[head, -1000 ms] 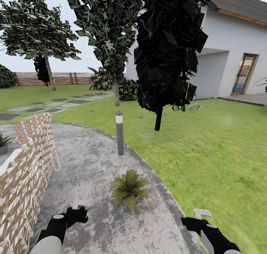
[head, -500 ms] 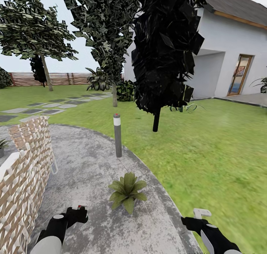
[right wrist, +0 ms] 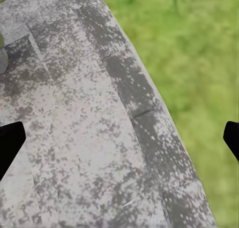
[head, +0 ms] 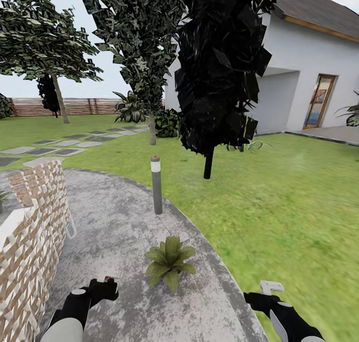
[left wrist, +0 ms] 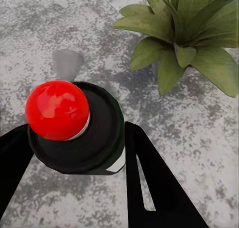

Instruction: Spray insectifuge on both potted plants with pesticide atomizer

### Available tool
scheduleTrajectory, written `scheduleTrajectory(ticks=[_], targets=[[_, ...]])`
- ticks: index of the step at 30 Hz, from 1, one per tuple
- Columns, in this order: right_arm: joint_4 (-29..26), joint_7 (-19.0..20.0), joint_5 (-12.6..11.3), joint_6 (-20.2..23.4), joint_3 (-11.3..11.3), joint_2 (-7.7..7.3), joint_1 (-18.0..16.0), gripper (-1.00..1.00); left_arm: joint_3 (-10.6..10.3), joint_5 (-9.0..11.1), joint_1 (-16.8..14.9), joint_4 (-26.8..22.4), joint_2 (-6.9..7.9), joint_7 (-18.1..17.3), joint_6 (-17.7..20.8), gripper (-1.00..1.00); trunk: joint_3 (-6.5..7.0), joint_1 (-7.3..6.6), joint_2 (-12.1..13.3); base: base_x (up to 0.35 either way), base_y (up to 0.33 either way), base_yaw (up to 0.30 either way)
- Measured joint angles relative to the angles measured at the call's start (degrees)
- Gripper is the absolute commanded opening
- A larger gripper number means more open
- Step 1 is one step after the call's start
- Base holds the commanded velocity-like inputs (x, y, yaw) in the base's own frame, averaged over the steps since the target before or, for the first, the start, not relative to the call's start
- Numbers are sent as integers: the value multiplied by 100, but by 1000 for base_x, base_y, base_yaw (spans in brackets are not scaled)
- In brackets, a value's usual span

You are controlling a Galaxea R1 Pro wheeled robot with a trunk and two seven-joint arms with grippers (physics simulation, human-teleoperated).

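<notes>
My left gripper [head: 102,286] is shut on the pesticide atomizer [left wrist: 84,133], a dark bottle with a red knob on its spray head, held low over the paved patio [head: 114,222]. One potted plant [head: 169,260], a low rosette of broad green leaves, stands on the paving just ahead and to the right of that gripper. The same potted plant [left wrist: 186,36] lies close beyond the bottle in the left wrist view. My right gripper [head: 269,288] hangs open over the patio's curved edge, and its dark fingertips [right wrist: 10,143] sit far apart with nothing between them.
A woven brown-and-white bench back [head: 30,232] rises close on the left. A grey bollard lamp [head: 156,185] stands at the patio rim ahead. Beyond it are lawn [head: 279,202], dark trees [head: 219,68], stepping stones, a slat fence [head: 85,106] and a white house [head: 309,68].
The whole head view has drifted slightly, so bench, bollard and plant sit a little further left. Both arms hold the same pose.
</notes>
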Motion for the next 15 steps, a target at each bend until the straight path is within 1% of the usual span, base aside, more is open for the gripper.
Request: scheduleTrajectory(ticks=[6,15], targets=[[-3,6,0,1,0,0,2,100,0,-1,-1,1,0,0,0,-100,129,-132,241,0,0,-99],[1,11,0,0,-1,-4,1,100,0,-4,-3,0,-9,-1,0,-100,136,-133,242,0,0,-10]])
